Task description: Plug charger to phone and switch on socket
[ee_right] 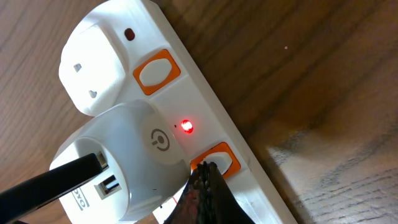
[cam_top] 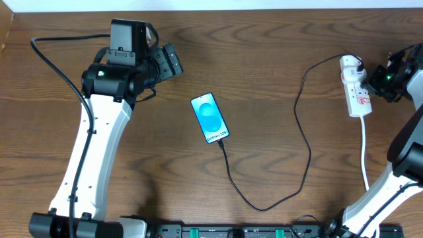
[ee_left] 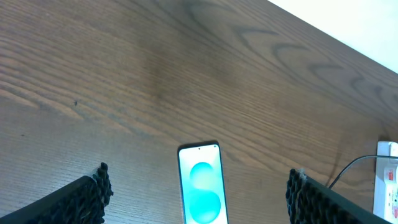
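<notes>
The phone (cam_top: 210, 118) lies mid-table, blue screen lit, with the charger cable (cam_top: 304, 142) plugged into its near end and looping right to the white plug (ee_right: 118, 162) in the socket (cam_top: 355, 86). My left gripper (ee_left: 199, 193) hovers open to the left of the phone (ee_left: 202, 186), fingers wide and touching nothing. Over at the strip, my right gripper (ee_right: 204, 177) is shut, its joined tips pressing on an orange-framed switch (ee_right: 219, 160) of the socket (ee_right: 205, 106). A red light (ee_right: 186, 127) glows beside that switch.
The strip's far outlet sits empty beside another orange switch (ee_right: 155, 71). The strip's white cord (cam_top: 365, 152) runs toward the table's front edge. Black rails line the front edge (cam_top: 231, 231).
</notes>
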Controlling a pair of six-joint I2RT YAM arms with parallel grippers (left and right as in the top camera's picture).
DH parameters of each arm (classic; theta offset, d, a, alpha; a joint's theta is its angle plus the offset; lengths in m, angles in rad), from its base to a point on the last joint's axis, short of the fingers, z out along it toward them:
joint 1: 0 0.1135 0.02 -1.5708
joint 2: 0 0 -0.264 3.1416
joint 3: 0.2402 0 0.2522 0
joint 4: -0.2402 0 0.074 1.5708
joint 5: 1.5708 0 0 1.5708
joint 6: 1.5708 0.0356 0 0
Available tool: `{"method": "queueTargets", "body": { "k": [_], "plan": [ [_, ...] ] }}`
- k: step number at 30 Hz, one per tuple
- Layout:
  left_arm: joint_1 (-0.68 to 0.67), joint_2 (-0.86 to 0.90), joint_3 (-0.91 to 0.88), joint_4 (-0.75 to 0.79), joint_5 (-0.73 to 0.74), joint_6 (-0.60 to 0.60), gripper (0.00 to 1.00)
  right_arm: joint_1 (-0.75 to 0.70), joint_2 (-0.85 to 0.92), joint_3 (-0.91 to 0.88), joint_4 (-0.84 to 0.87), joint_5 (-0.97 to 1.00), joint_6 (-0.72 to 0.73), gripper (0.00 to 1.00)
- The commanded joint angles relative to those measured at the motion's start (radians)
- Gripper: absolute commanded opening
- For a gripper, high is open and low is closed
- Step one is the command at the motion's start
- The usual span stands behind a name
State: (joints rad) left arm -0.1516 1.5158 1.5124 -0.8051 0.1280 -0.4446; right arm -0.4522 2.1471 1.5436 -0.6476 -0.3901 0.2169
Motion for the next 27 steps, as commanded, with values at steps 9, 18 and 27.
{"method": "queueTargets", "body": {
  "k": [9,18,27],
  "plan": [
    [0.005,-0.014,0.010,0.000,-0.010,0.006,0.91,0.071,0.058,-0.064,-0.029,-0.106,0.031,0.01],
    [0.005,-0.014,0.010,-0.001,-0.010,0.005,0.91,-0.099,-0.063,0.043,-0.068,-0.087,0.038,0.01],
    [0.005,-0.014,0.010,-0.001,-0.010,0.005,0.91,-0.195,-0.310,0.050,-0.149,-0.102,0.026,0.01]
  ]
}}
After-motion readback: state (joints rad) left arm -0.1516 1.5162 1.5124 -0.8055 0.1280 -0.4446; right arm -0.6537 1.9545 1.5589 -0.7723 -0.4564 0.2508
